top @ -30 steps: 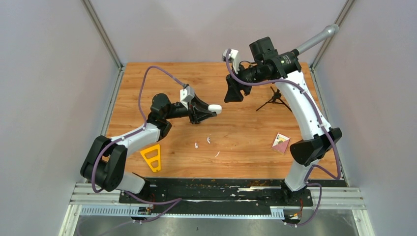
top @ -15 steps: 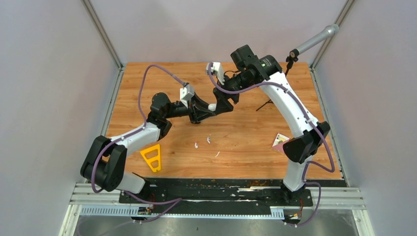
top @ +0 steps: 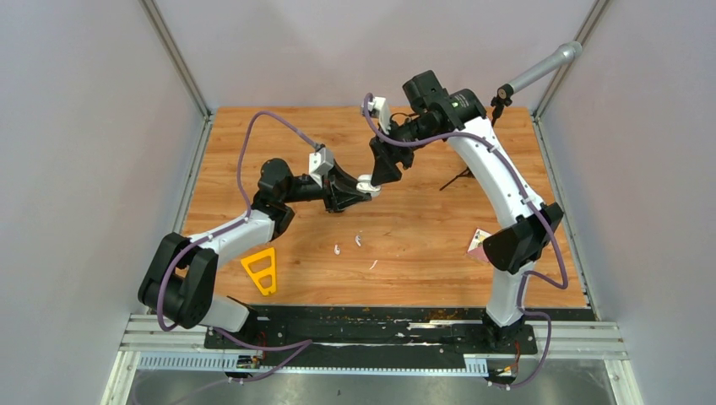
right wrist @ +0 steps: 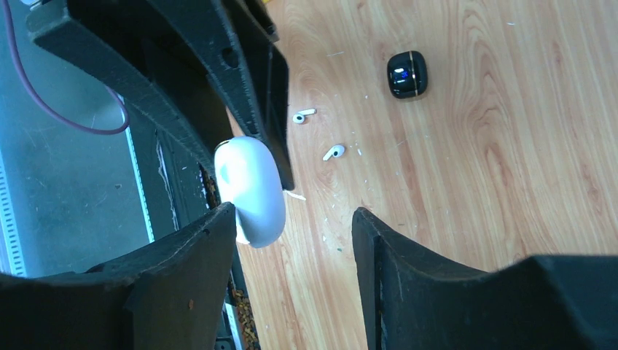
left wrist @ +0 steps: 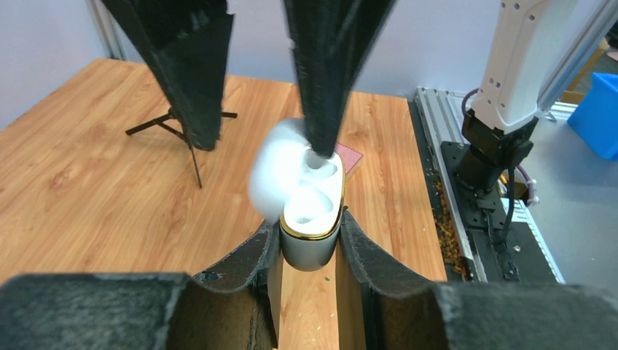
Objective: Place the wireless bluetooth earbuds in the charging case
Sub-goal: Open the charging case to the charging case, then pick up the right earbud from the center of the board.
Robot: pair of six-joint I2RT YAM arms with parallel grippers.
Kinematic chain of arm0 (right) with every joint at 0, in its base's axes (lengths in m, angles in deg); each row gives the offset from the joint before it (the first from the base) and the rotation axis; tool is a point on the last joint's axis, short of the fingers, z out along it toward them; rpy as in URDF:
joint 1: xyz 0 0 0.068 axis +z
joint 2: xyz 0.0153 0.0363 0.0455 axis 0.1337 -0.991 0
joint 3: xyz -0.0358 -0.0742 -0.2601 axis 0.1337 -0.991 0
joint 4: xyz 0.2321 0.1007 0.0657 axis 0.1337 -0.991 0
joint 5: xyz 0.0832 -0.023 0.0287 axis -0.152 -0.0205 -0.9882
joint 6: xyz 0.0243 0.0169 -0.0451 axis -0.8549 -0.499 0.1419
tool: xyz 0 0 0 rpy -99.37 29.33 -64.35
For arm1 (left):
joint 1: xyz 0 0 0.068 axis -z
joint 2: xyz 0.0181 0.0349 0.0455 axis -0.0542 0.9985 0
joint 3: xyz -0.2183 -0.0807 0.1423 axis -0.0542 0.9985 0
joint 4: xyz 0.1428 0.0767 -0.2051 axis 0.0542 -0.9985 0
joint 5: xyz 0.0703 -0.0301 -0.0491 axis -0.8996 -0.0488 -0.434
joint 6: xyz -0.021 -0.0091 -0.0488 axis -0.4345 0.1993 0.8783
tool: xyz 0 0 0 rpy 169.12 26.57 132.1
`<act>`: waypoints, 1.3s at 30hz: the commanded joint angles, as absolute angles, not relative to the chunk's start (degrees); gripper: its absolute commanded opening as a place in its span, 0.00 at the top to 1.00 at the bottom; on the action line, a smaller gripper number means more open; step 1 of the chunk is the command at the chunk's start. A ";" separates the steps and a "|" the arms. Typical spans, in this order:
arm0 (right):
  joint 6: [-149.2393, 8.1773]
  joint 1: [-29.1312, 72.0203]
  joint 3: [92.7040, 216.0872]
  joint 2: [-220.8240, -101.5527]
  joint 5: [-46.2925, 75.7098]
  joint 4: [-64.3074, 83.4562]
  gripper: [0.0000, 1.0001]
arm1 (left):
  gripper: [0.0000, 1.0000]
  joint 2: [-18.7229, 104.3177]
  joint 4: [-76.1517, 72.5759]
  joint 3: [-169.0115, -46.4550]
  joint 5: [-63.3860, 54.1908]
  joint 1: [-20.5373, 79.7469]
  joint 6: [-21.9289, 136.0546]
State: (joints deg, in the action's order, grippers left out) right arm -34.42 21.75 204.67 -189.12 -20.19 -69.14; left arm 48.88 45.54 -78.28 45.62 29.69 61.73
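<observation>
My left gripper point(top: 365, 191) is shut on a white charging case point(left wrist: 312, 232) with a gold rim and holds it above the table. The lid point(left wrist: 271, 173) stands open to one side. My right gripper point(top: 381, 171) is open right over the case, and one of its fingers point(left wrist: 329, 80) reaches to the open top. In the right wrist view the case point(right wrist: 252, 191) sits by my right gripper's point(right wrist: 291, 219) left finger. Two white earbuds point(right wrist: 303, 115) point(right wrist: 334, 152) lie on the wood and also show in the top view point(top: 337, 250) point(top: 358, 240). No black earbuds are in view.
A black closed case point(right wrist: 407, 74) lies on the wood beyond the earbuds. A thin white sliver point(top: 373, 264) lies near them. A yellow triangular piece point(top: 260, 272) sits front left, a small black tripod point(top: 469, 173) back right, and a pink card point(top: 480, 245) on the right.
My right arm has come down a little to the case in my left gripper. The case's lid now stands open. The left arm has held still.
</observation>
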 commanded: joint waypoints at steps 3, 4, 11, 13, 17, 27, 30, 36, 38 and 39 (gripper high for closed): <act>-37.23 20.65 206.44 -189.37 -21.22 -65.98 0.41 | 1.00 47.33 47.41 -80.22 48.29 29.91 58.67; -37.35 20.67 206.27 -189.37 -21.17 -65.88 0.41 | 1.00 47.29 47.51 -80.21 48.21 29.91 58.60; -37.81 20.61 209.28 -188.64 -23.62 -66.85 0.40 | 1.00 47.37 46.00 -79.53 45.17 29.91 59.46; -38.11 20.61 211.08 -187.37 -25.71 -66.84 0.38 | 1.00 47.35 45.96 -79.05 44.45 29.89 59.84; -38.57 20.58 210.31 -183.37 -25.56 -67.13 0.36 | 1.00 47.53 45.68 -78.72 43.51 29.82 60.44; -27.61 17.18 192.66 -175.82 -16.21 -66.13 0.47 | 1.00 45.76 45.24 -79.89 43.46 24.53 67.94; -25.37 16.85 183.55 -172.70 -14.59 -60.97 0.49 | 1.00 44.59 43.03 -81.03 44.19 21.71 68.38; -26.84 17.58 172.22 -173.04 -14.10 -49.04 0.55 | 1.00 40.48 38.68 -82.78 43.19 17.39 69.02; -28.91 18.48 173.22 -176.57 -13.72 -48.72 0.59 | 1.00 38.65 35.23 -83.45 42.56 16.00 67.94; -30.17 19.37 173.73 -177.80 -13.51 -48.49 0.60 | 1.00 37.55 33.12 -83.90 42.11 15.31 66.84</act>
State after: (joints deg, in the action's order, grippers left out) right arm -27.90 17.44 172.32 -174.72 -14.23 -56.44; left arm 42.68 38.35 -80.53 43.32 17.37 68.05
